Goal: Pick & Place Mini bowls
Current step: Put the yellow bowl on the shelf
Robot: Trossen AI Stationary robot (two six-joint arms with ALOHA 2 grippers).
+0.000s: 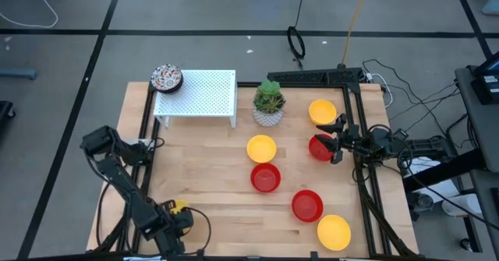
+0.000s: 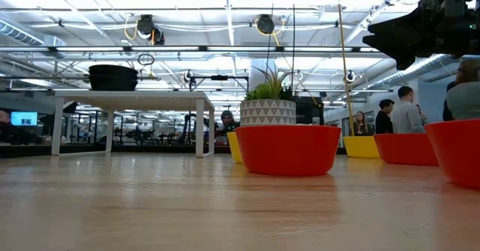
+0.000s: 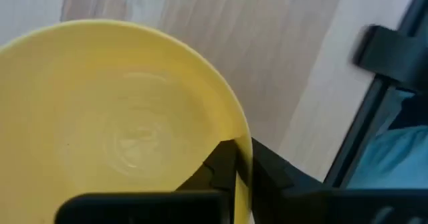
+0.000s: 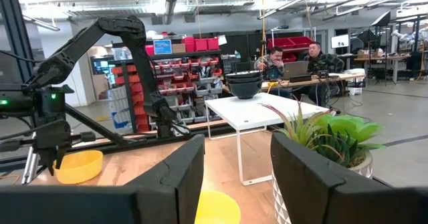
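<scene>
A yellow mini bowl [image 3: 120, 124] sits at the table's near left corner, and my left gripper [image 3: 242, 150] is shut on its rim from above. The high view shows only a sliver of that bowl [image 1: 180, 207] beside the gripper [image 1: 173, 212]. Two yellow bowls [image 1: 261, 148] [image 1: 334, 231] and two red bowls [image 1: 265, 178] [image 1: 307, 205] stand right of centre. Another yellow bowl [image 1: 322, 111] and a red one [image 1: 320, 148] stand by my right gripper [image 1: 334, 140], which waits open at the right edge. Patterned bowls [image 1: 166, 78] are stacked on a white rack [image 1: 207, 93]. My left gripper has the yellow bowl's rim [image 3: 237, 127] between its two fingers, one finger [image 3: 217, 167] inside the bowl and the other [image 3: 274, 174] outside its wall. The fingers come from above, pointing steeply down. The bowl [image 4: 79, 165] stands upright, its base seemingly on the table.
A white pot with a green plant [image 1: 269, 104] stands right of the rack. Black frame rails run along the table's left edge [image 1: 144, 128] and right edge [image 1: 366, 175]. Bare wood [image 1: 203, 167] lies between the left arm and the bowls. People sit and stand in the room beyond.
</scene>
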